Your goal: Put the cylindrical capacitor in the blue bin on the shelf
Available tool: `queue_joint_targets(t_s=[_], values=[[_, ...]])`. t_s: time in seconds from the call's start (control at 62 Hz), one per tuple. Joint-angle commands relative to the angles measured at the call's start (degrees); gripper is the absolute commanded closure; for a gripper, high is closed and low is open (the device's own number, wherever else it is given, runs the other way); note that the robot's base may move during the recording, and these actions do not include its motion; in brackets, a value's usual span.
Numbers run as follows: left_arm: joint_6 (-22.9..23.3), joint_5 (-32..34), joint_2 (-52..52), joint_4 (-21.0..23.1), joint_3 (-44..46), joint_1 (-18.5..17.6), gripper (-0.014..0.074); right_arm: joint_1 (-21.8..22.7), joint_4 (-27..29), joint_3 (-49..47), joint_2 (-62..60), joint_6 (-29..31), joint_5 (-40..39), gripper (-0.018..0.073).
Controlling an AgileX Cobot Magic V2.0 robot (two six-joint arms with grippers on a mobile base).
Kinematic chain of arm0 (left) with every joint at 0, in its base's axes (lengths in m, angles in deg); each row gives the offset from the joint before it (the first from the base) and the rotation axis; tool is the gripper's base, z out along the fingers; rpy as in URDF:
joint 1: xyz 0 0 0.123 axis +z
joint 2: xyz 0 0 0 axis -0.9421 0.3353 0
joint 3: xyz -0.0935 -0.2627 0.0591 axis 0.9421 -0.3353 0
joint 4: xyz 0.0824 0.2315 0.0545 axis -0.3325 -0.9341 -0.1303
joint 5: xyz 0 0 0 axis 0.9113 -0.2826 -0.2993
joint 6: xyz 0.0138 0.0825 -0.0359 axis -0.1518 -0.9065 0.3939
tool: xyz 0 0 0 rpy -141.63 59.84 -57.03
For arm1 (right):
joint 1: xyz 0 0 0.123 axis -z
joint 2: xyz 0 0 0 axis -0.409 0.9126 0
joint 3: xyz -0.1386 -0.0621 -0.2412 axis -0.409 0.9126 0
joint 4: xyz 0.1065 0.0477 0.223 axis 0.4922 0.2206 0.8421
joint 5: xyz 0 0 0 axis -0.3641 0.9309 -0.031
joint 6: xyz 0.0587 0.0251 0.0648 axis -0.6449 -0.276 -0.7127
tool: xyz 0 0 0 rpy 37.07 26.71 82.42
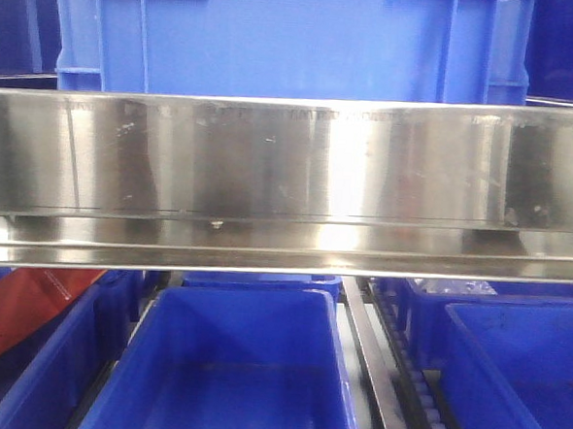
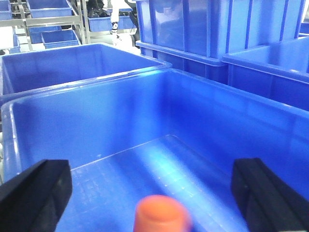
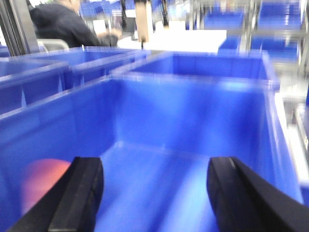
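My left gripper (image 2: pixel 150 193) is spread wide above a blue bin (image 2: pixel 145 121); an orange cylinder top (image 2: pixel 161 215) sits low between its fingers, touching neither. My right gripper (image 3: pixel 154 193) also gapes, empty, over the same blue bin (image 3: pixel 193 111), blurred. Capacitor visible in both wrist views. The shelf rail (image 1: pixel 289 166) spans the front view.

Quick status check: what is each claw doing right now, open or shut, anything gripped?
Left claw: open, nothing gripped; a blurred orange rounded object sits between its fingers.
Right claw: open, empty, over a blue plastic bin.
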Motion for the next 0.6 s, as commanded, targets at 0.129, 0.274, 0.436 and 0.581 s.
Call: queue_joint_targets(t_s=[0.129, 0.274, 0.436, 0.581], values=[[-0.04, 0.15, -4.25, -0.13, 0.50, -0.29, 0.0447, 0.02, 0.41, -0.34, -4.98, 0.52, 1.11, 0.0419], [-0.04, -2.97, -6.71, 0.22, 0.50, -0.29, 0.0706, 0.02, 0.41, -0.34, -8.07, 0.52, 3.51, 0.0731], [-0.04, -2.97, -11.06, 6.41, -1.79, -0.29, 0.0706, 0.02, 0.59, 0.89, -12.69, 0.52, 5.60, 0.0727], [-0.04, -0.73, -17.35, 6.25, -9.80, -0.43, 0.0706, 0.02, 0.59, 7.63, -19.04, 0.52, 4.79, 0.0727]])
